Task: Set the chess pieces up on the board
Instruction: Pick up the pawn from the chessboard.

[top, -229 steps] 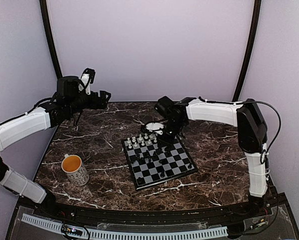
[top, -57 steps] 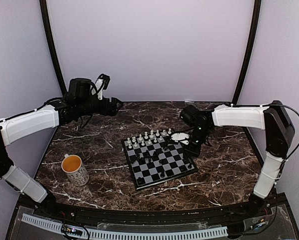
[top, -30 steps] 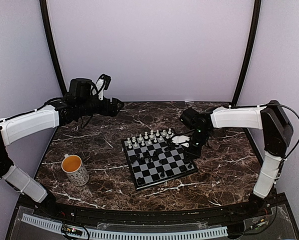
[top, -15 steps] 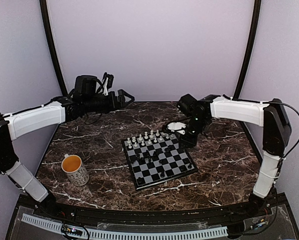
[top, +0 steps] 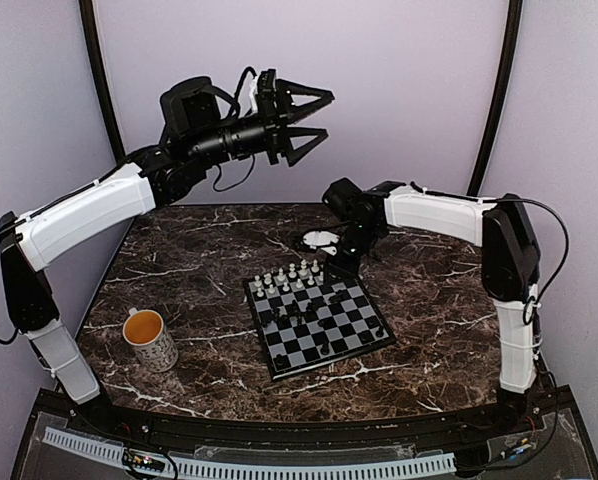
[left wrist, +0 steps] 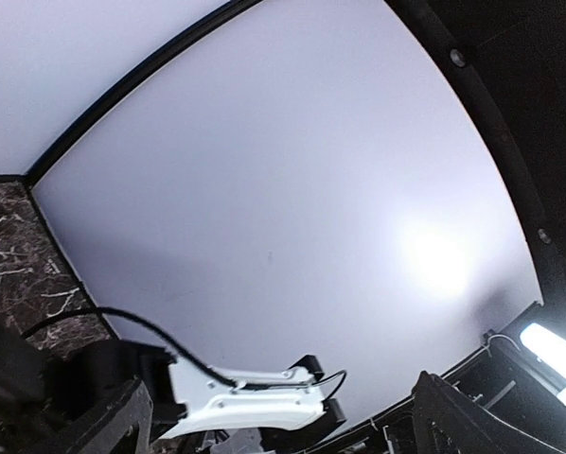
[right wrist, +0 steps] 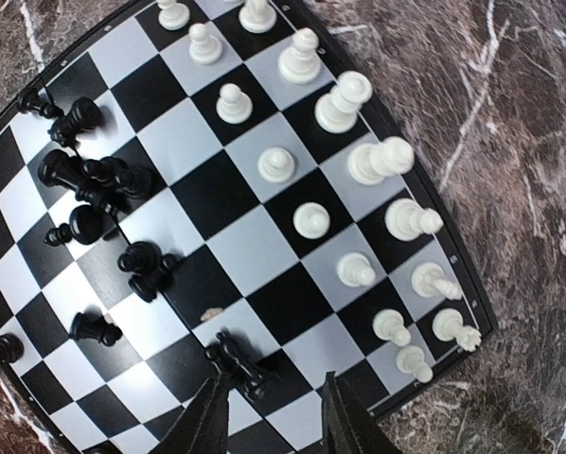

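The board lies mid-table and fills the right wrist view. White chess pieces stand in two rows along its far edge, on the right in the right wrist view. Black chess pieces are clustered loosely mid-board, and one lies tipped just ahead of my right fingers. My right gripper hovers over the board's far edge, open and empty. My left gripper is raised high against the back wall, open and empty.
A patterned mug with an orange inside stands on the marble table at the front left. The left wrist view shows mostly the wall and the right arm's white link. Curved black frame poles stand at both back corners.
My left arm has lifted from low over the table's back left to high up, pointing right. My right gripper has moved from the board's right corner back and left to its far edge.
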Action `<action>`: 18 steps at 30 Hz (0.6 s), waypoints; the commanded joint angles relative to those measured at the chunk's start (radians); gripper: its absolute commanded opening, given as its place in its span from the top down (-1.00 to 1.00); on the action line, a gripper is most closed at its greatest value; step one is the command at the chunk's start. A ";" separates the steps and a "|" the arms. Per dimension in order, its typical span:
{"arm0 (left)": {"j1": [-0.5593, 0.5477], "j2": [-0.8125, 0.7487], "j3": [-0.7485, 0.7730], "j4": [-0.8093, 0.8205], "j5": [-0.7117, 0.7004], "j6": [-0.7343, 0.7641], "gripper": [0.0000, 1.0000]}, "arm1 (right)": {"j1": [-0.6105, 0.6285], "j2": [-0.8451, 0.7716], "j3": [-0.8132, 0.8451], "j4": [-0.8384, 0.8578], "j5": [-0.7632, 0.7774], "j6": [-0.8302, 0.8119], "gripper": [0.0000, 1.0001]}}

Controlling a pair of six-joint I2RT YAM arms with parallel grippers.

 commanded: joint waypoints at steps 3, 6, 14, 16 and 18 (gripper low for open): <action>-0.020 -0.013 0.055 0.003 0.025 0.003 -0.98 | 0.077 0.080 0.072 0.003 -0.040 -0.010 0.30; -0.020 -0.066 -0.027 -0.011 -0.054 0.061 -0.97 | 0.082 0.112 0.117 -0.022 -0.062 -0.009 0.29; 0.054 -0.100 -0.134 -0.132 -0.098 0.303 -0.98 | 0.083 0.150 0.141 -0.043 -0.098 -0.007 0.30; 0.081 -0.109 -0.152 -0.157 -0.144 0.403 -0.98 | 0.083 0.157 0.142 -0.048 -0.105 -0.007 0.32; 0.092 -0.127 -0.169 -0.181 -0.221 0.507 -0.98 | 0.084 0.157 0.142 -0.055 -0.111 -0.006 0.33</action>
